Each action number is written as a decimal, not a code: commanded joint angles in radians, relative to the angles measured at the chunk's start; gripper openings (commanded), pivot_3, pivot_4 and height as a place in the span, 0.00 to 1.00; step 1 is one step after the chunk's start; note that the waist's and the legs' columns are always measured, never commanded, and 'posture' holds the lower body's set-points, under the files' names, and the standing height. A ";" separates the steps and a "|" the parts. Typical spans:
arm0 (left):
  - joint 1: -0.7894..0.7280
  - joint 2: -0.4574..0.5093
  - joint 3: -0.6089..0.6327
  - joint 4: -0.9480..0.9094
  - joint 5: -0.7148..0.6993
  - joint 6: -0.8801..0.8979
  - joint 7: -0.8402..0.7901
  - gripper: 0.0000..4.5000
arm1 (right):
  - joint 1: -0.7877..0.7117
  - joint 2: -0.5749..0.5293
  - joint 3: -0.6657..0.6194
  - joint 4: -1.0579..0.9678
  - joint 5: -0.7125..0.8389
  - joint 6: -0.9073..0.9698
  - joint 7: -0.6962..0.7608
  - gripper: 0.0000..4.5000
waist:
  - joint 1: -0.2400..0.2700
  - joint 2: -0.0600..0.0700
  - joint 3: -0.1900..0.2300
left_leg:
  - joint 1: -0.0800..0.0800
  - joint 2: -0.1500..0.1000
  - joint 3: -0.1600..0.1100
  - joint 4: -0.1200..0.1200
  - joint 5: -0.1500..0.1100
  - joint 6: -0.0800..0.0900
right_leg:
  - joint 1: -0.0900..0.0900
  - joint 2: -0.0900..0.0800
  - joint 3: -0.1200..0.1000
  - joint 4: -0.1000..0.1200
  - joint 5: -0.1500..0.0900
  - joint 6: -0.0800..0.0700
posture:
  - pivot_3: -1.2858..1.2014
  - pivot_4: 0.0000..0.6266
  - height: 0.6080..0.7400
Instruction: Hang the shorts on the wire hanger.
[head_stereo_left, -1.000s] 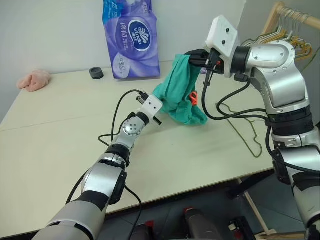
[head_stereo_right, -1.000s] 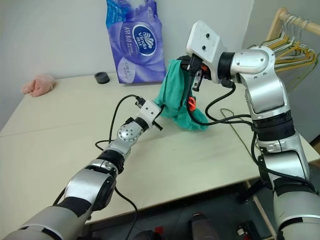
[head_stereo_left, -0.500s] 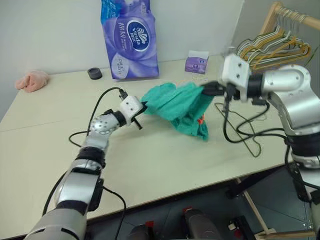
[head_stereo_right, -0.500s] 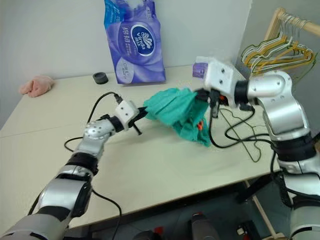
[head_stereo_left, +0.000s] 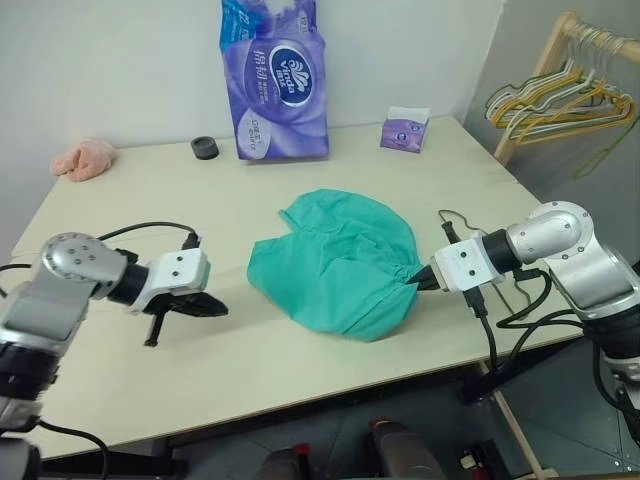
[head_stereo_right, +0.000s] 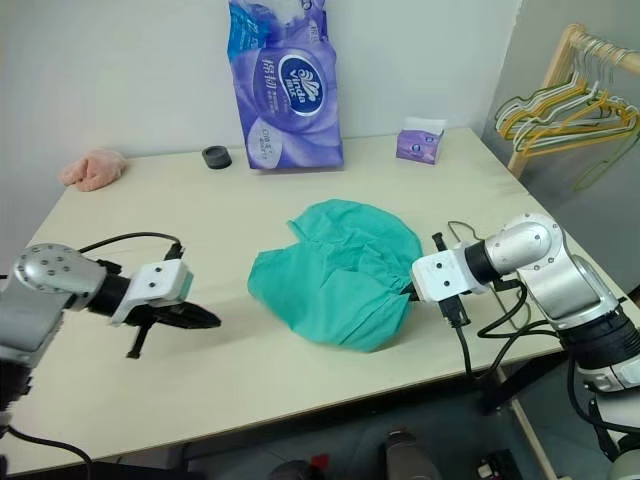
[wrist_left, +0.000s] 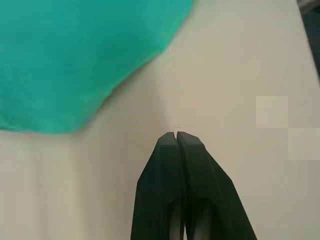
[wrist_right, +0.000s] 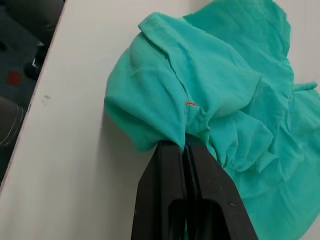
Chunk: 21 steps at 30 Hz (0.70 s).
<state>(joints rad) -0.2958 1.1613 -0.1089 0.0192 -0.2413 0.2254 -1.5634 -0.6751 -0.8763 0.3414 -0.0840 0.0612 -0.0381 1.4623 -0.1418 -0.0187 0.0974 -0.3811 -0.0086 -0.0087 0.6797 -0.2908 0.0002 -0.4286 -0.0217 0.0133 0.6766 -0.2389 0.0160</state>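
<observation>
The teal-green shorts (head_stereo_left: 335, 260) lie loosely spread and rumpled in the middle of the table (head_stereo_left: 150, 220), their right edge held up. My right gripper (head_stereo_left: 421, 281) is low at their right edge, shut on a gathered fold of the fabric (wrist_right: 200, 125), just below the small orange tag (wrist_right: 190, 103). My left gripper (head_stereo_left: 207, 306) hovers near the table to the left of the shorts, shut and empty, with bare table between it and the cloth (wrist_left: 75, 50). A thin piece of the wire hanger (head_stereo_right: 462, 226) shows on the table beyond my right gripper; my right arm hides the rest.
A purple toilet-paper pack (head_stereo_left: 275, 85) stands at the back, with a black cap (head_stereo_left: 205, 147) and a pink cloth (head_stereo_left: 85, 158) to its left. A small purple tissue pack (head_stereo_left: 404, 128) sits at the back right. A wooden rack with several hangers (head_stereo_left: 560, 90) stands beyond the table's right edge.
The shorts came down from hanging between both grippers to lying spread on the table. My left gripper let go and pulled back left. My right gripper sank, still gripping the fabric.
</observation>
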 joint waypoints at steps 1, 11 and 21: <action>0.064 0.005 0.014 -0.092 -0.026 0.022 0.001 0.01 | 0.019 -0.013 0.009 0.004 -0.003 -0.016 0.034 0.00 | 0.010 0.000 0.000 | 0.000 0.000 0.000 0.000 0.000 0.000 | 0.000 -0.001 0.000 0.000 0.000 0.000 | 0.47 0.10 1.00; 0.139 -0.159 0.035 -0.212 -0.069 0.062 0.167 0.01 | 0.112 -0.039 -0.011 0.042 0.012 0.149 -0.002 0.00 | 0.053 -0.001 0.000 | 0.012 0.000 0.006 0.001 -0.001 0.000 | 0.009 0.001 0.004 0.002 0.000 0.000 | 0.46 0.11 1.00; 0.100 -0.251 0.073 -0.041 -0.007 -0.069 0.323 0.00 | 0.191 -0.105 -0.074 -0.047 0.059 0.175 0.007 0.68 | 0.057 -0.001 0.000 | 0.014 0.001 0.009 0.000 -0.001 0.001 | 0.009 0.001 0.004 0.001 0.000 0.000 | 0.46 0.12 1.00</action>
<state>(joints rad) -0.1764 0.9100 -0.0736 -0.0252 -0.2480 0.1808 -1.2578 -0.4824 -0.9663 0.3115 -0.0818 0.0836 0.1183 1.4552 -0.0847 -0.0198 0.0978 -0.3675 -0.0079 0.0003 0.6799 -0.2923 0.0010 -0.4193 -0.0207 0.0175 0.6780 -0.2391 0.0157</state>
